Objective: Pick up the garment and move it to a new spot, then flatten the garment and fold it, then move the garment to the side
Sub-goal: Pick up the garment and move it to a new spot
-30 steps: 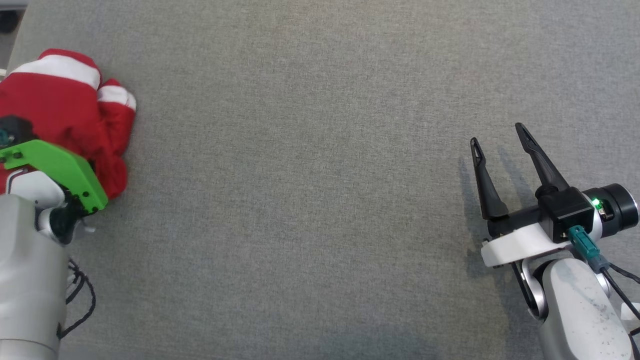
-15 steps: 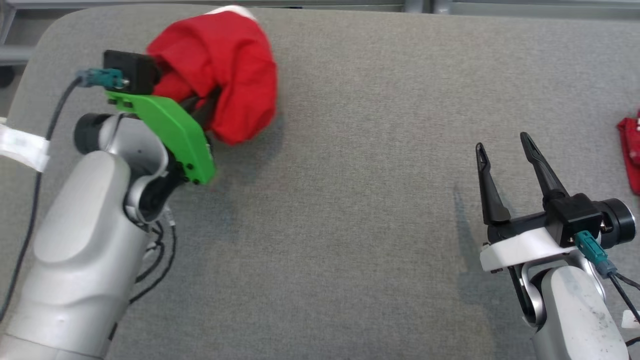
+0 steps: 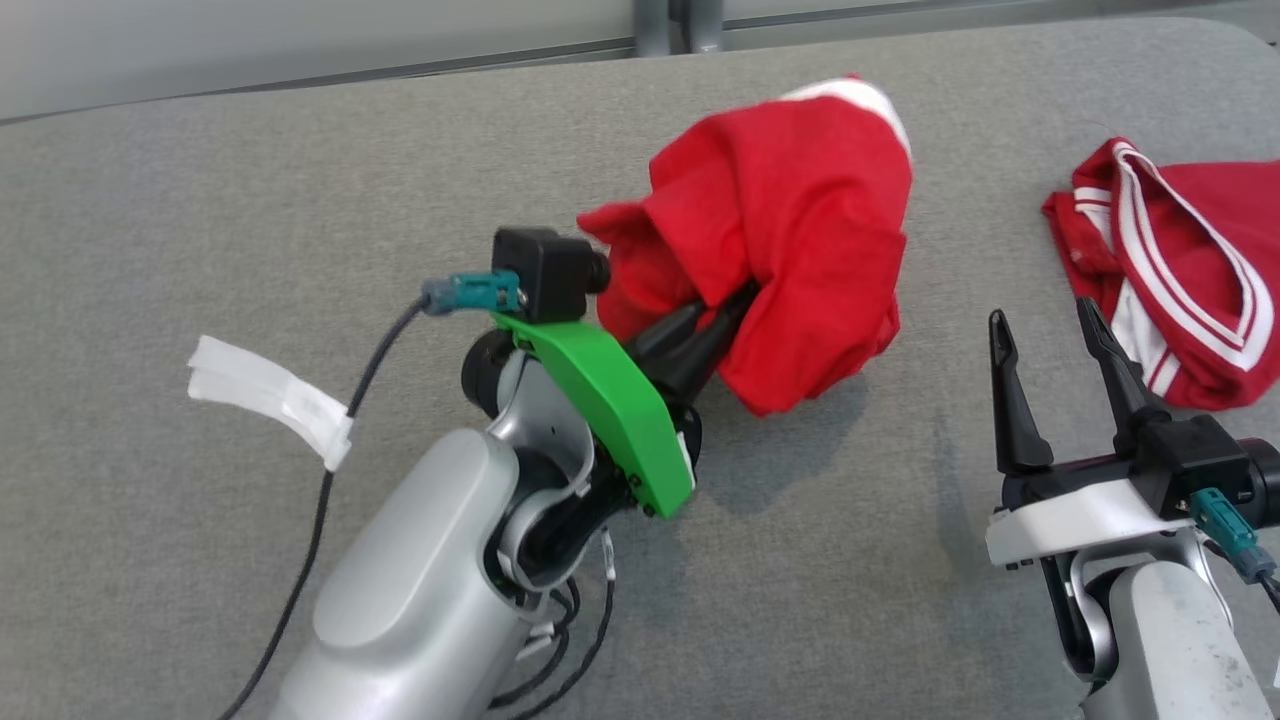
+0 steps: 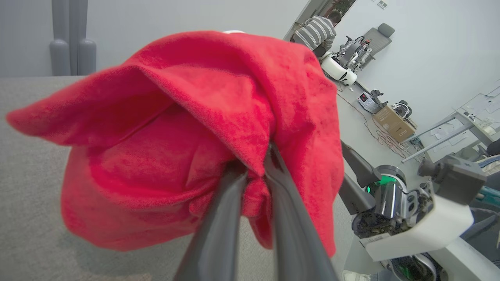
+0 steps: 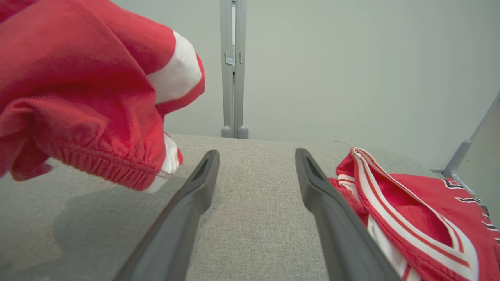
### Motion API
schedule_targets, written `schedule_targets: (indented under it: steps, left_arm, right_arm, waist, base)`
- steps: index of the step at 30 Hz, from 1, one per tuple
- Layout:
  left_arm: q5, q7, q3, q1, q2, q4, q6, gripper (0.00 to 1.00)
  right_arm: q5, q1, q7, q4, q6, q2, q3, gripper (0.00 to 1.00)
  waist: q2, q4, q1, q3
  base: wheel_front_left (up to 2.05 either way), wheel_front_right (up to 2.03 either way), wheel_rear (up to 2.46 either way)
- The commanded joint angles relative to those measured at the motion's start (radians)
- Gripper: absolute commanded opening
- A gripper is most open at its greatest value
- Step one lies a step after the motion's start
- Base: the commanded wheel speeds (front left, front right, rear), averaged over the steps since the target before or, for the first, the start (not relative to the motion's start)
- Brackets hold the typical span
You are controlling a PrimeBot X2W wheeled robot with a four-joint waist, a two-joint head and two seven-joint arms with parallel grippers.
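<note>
Fingers [image 4: 218,218] of left gripper [image 4: 256,168] pinch a fold of the red garment [image 3: 790,230]. Grey table [image 3: 250,200] below. Garment hangs bunched, clear of the surface, toward the far middle. Striped red garment [image 3: 1190,260] lies at right. Right gripper [image 3: 1041,310] spread, empty, just beside it.

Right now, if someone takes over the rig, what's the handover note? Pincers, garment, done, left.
Left pincer: shut on the crumpled red cloth garment with a white band, held clear of the grey fabric-covered table.
Right pincer: open, empty, low over the table, beside a second red garment with white stripes lying at the table's right.
Done: pickup.
Left: set it down at a new spot, flatten, fold, move aside.
</note>
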Motion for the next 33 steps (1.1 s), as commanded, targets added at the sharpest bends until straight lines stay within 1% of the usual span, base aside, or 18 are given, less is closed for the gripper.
schedule_targets:
  steps: [1,3,6,9,10,11,12,14,16,18,19,22,24,27,28,31,32,33]
  left_arm:
    - [-0.009,-0.011,-0.006,0.026,0.002,0.014,0.005,0.0]
    - [-0.031,-0.043,-0.021,0.06,-0.01,0.051,-0.001,0.0]
    - [-0.058,-0.084,-0.04,0.107,-0.012,0.131,-0.013,0.0]
    - [-0.047,-0.118,-0.053,0.138,0.013,0.227,-0.016,0.0]
    - [-0.043,-0.131,-0.056,0.147,0.019,0.25,-0.017,0.24]
    - [-0.041,-0.138,-0.062,0.157,0.021,0.268,-0.018,0.5]
    - [-0.037,-0.143,-0.071,0.167,0.025,0.282,-0.019,1.0]
    - [-0.024,-0.141,-0.084,0.184,0.042,0.297,-0.016,1.0]
    - [0.002,-0.138,-0.1,0.203,0.065,0.291,0.003,1.0]
    - [0.01,-0.132,-0.105,0.238,0.084,0.262,0.033,1.0]
    - [0.02,-0.126,-0.11,0.252,0.104,0.238,0.047,1.0]
    - [0.041,-0.107,-0.105,0.301,0.177,0.138,0.1,1.0]
    - [0.062,-0.081,-0.102,0.327,0.238,0.054,0.135,1.0]
    - [0.079,-0.026,-0.088,0.356,0.346,-0.086,0.179,1.0]
    - [0.078,-0.009,-0.077,0.355,0.372,-0.135,0.193,1.0]
    - [0.055,0.039,-0.029,0.304,0.412,-0.249,0.225,1.0]
    - [0.055,0.039,-0.029,0.304,0.412,-0.249,0.225,1.0]
    - [0.07,0.075,-0.017,0.245,0.424,-0.289,0.237,1.0]
  right_arm:
    - [0.009,0.013,-0.003,-0.004,-0.001,-0.001,-0.004,1.0]
    - [0.012,0.023,-0.003,-0.005,-0.001,-0.001,-0.01,1.0]
    - [0.02,0.028,-0.003,-0.003,-0.001,-0.001,-0.011,1.0]
    - [0.025,0.036,-0.003,-0.001,-0.001,-0.001,-0.011,1.0]
    - [0.027,0.04,-0.003,-0.001,-0.001,-0.001,-0.011,1.0]
    - [0.027,0.042,-0.003,-0.002,-0.001,-0.001,-0.013,1.0]
    - [0.025,0.046,-0.003,-0.002,-0.001,-0.001,-0.015,1.0]
    - [0.023,0.051,-0.003,-0.002,-0.001,-0.001,-0.018,1.0]
    - [0.02,0.054,-0.003,0.0,-0.001,-0.001,-0.022,1.0]
    - [0.02,0.06,-0.003,-0.001,-0.001,-0.001,-0.026,1.0]
    - [0.023,0.059,-0.003,-0.003,-0.001,-0.001,-0.028,1.0]
    - [0.032,0.059,-0.003,-0.01,-0.001,-0.001,-0.033,1.0]
    - [0.036,0.058,-0.003,-0.012,-0.001,-0.001,-0.03,1.0]
    - [0.045,0.048,-0.003,-0.014,-0.001,-0.001,-0.026,1.0]
    - [0.048,0.045,-0.003,-0.015,-0.001,-0.001,-0.028,1.0]
    - [0.054,0.042,-0.003,-0.013,-0.001,-0.001,-0.028,1.0]
    - [0.054,0.042,-0.003,-0.013,-0.001,-0.001,-0.028,1.0]
    - [0.059,0.031,-0.003,-0.009,-0.001,-0.001,-0.021,1.0]
  waist:
    - [0.0084,-0.067,0.0,-0.009]
    - [0.0084,-0.085,0.0,-0.007]
    - [0.0084,-0.107,0.0,-0.003]
    - [0.0084,-0.118,0.0,-0.003]
    - [0.0084,-0.12,0.0,-0.004]
    - [0.0084,-0.12,0.0,-0.004]
    - [0.0084,-0.118,0.0,-0.005]
    - [0.0084,-0.113,0.0,-0.009]
    - [0.0084,-0.108,0.0,-0.014]
    - [0.0084,-0.102,0.0,-0.013]
    - [0.0084,-0.099,0.0,-0.011]
    - [0.0084,-0.093,0.0,-0.004]
    - [0.0084,-0.093,0.0,0.002]
    - [0.0084,-0.1,0.0,0.015]
    - [0.0084,-0.101,0.0,0.019]
    - [0.0084,-0.106,0.0,0.031]
    - [0.0084,-0.106,0.0,0.031]
    - [0.0084,-0.114,0.0,0.043]
  base:
    - [0.0,0.0,0.0]
    - [0.0,0.0,0.0]
    - [0.0,0.0,0.0]
    - [0.0,0.0,0.0]
    - [0.0,0.0,0.0]
    - [0.0,0.0,0.0]
    - [0.0,0.0,0.0]
    - [0.0,0.0,0.0]
    - [0.0,0.0,0.0]
    - [0.0,0.0,0.0]
    - [0.0,0.0,0.0]
    - [0.0,0.0,0.0]
    - [0.0,0.0,0.0]
    - [0.0,0.0,0.0]
    - [0.0,0.0,0.0]
    - [0.0,0.0,0.0]
    - [0.0,0.0,0.0]
    - [0.0,0.0,0.0]
